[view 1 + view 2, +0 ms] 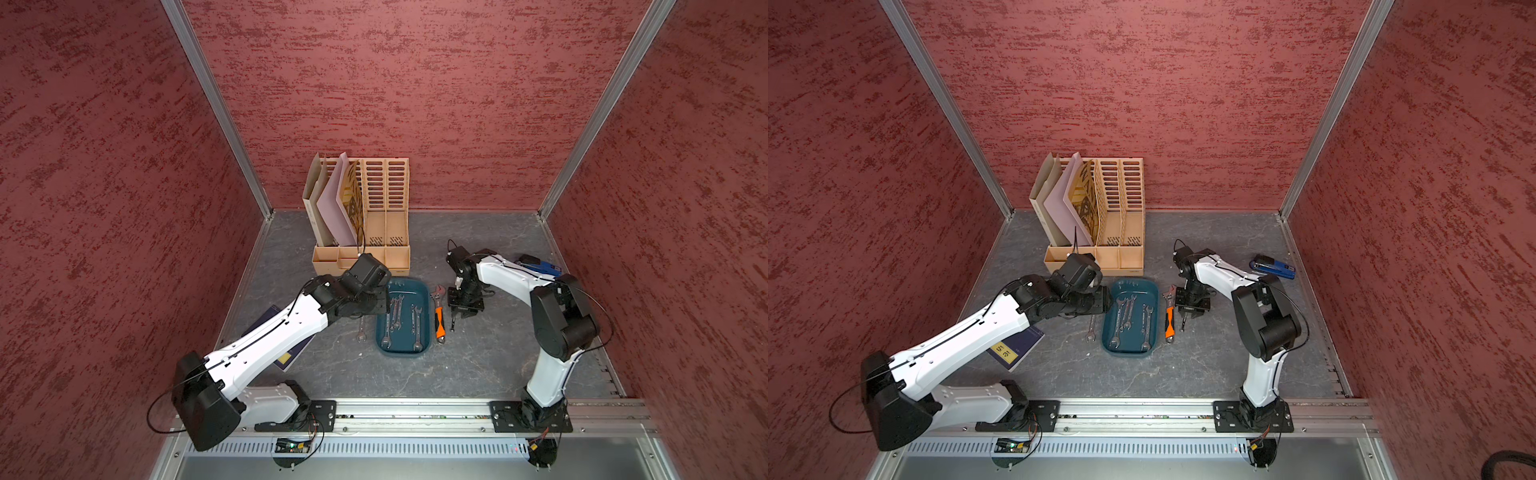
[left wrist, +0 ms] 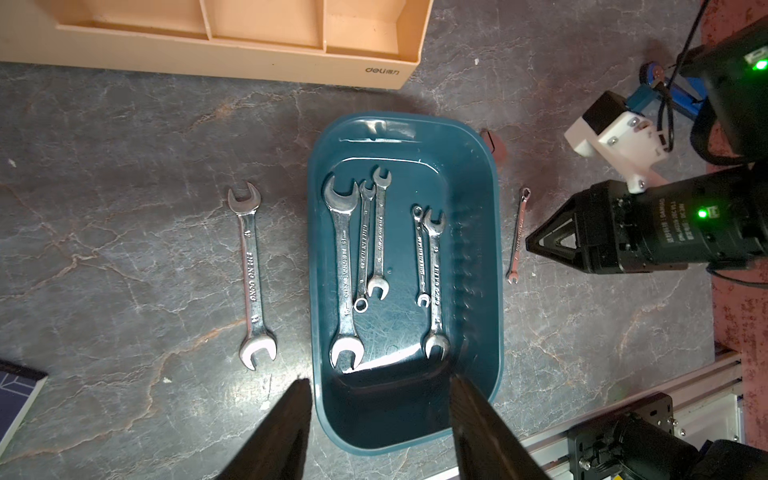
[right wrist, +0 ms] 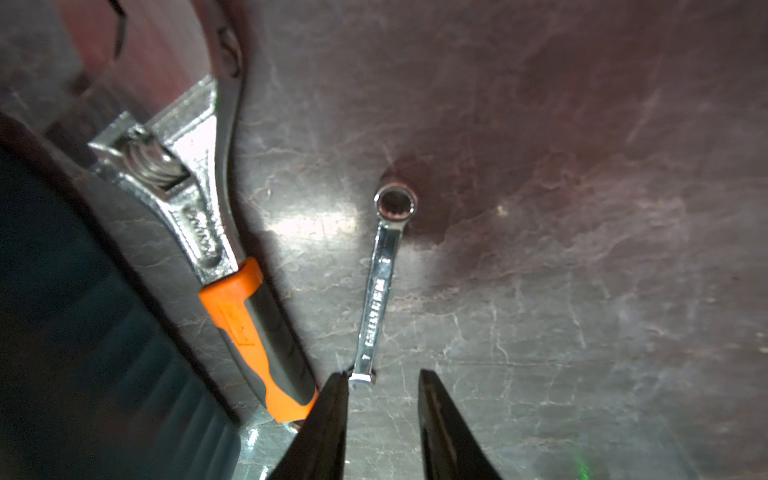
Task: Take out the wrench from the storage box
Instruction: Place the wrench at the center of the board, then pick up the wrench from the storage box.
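The grey, marble-veined tabletop (image 1: 478, 365) carries everything. A tall beige slotted plastic file organizer (image 1: 397, 199) stands at 12 o'clock of the shallow dark teal plastic storage box (image 1: 409, 291); the left wrist view cuts off all but its base. The box is round-cornered and smooth-rimmed and holds five bright steel wrenches (image 2: 344, 266) lying lengthwise. In the right wrist view it is only a blurred dark mass. The left end effector (image 2: 378, 379) hangs above the box near its 9 o'clock rim, fingers apart and empty. A steel open-ended wrench (image 2: 251, 274) lies on the tabletop at 9 o'clock of the box. An adjustable wrench with an orange-and-black grip (image 3: 203, 232) lies just beside the rim at 3 o'clock. Farther out at 3 o'clock the slim chrome combination wrench (image 3: 376, 299) lies flat on the tabletop, outside the box. In both top views it is largely hidden beneath the right end effector (image 3: 381, 372). That one's fingers stand apart, with the wrench's open end just beside one tip; whether they touch is unclear.
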Controlling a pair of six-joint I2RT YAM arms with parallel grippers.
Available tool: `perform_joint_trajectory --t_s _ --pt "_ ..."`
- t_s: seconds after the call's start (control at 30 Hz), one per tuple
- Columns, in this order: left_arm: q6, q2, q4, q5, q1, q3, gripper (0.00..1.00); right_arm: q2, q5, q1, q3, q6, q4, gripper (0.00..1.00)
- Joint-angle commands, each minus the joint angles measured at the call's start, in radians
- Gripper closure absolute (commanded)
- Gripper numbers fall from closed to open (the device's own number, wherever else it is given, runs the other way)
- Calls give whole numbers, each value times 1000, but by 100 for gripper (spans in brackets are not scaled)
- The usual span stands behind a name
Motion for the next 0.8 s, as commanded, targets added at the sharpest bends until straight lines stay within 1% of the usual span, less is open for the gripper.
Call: perform_joint_trajectory --t_s 0.0,0.2,0.33,0.43,0.57,0.67,0.77 --pt "-27 37 -43 -32 -39 56 42 -102 -16 -9 -2 -2 -24 65" --pt "-4 140 -88 -25 -79 131 41 -277 -29 -8 -58 16 -42 63" --pt "31 237 -107 -29 -83 186 41 -402 -41 -8 -105 37 -41 63" --pt "42 314 -92 -9 -81 210 41 -473 -46 -8 -138 54 -38 62" --pt "31 427 -66 32 -89 246 42 -536 -52 -8 -175 66 -35 61" --pt "8 509 -54 29 -104 276 44 -555 -42 -8 -192 68 -42 61" --pt "-11 581 -55 23 -113 309 47 -558 -43 -8 -207 70 -40 61"
